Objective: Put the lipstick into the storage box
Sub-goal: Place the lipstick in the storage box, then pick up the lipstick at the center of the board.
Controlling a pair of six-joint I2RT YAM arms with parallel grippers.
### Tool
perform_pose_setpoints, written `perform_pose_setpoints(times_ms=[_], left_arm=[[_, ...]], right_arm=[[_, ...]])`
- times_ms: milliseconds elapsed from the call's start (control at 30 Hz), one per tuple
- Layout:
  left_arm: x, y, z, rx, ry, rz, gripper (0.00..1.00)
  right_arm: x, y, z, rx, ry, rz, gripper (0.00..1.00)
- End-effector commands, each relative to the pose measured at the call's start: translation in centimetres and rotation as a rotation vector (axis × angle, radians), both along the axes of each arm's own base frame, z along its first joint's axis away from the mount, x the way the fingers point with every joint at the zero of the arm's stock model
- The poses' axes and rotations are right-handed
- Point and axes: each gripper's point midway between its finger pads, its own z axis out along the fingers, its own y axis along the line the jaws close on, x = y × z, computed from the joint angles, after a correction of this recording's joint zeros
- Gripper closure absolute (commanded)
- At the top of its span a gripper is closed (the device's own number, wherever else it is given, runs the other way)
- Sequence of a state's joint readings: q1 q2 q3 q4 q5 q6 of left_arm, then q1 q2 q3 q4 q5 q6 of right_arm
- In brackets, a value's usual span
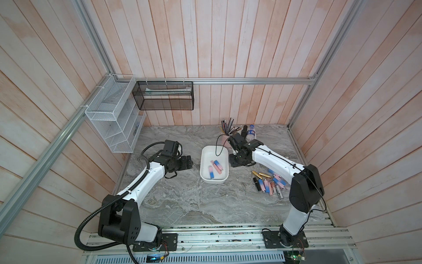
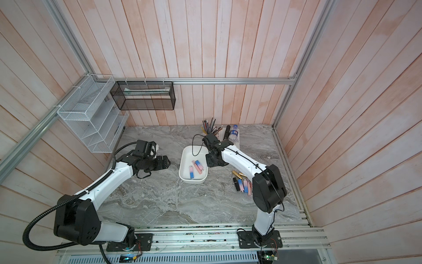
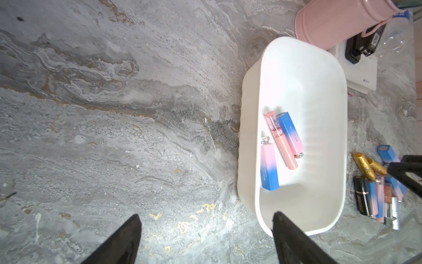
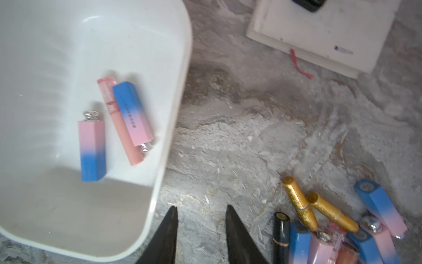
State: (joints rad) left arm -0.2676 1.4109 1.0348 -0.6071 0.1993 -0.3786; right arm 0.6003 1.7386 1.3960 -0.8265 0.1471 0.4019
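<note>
Looks like a robot lab booth, not a real room. Pinkish plank walls on aluminium framing, marble-look tabletop, left arm and right arm bolted to a rail.

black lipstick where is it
In a top view the black lipstick lies right of the storage box, at the pile's left edge, beside the gold tubes.
</note>
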Motion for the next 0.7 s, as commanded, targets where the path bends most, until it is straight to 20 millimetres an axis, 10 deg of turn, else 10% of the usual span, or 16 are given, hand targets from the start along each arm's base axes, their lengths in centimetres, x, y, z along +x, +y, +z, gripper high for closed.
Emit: perform_pose_setpoints(times_ms=[0,333,667], left_arm=[[-0.5,-2.3,1.4,-0.110,-0.042,-0.058,0.09],[-3.7,-12.2,7.1,-0.287,-0.108,-0.376,0.09],[-5.1,-14.5,11.5,-0.402,-0.148,-0.462,0.09]], right_arm=[[-2.1,-2.7,-2.0,-0.027,0.023,-0.079,0.64],[-5.6,-8.4,-5.5,0.001,0.063,-0.222,0.64],[-6.0,-10.8,-7.3,-0.014,0.084,-0.248,0.65]])
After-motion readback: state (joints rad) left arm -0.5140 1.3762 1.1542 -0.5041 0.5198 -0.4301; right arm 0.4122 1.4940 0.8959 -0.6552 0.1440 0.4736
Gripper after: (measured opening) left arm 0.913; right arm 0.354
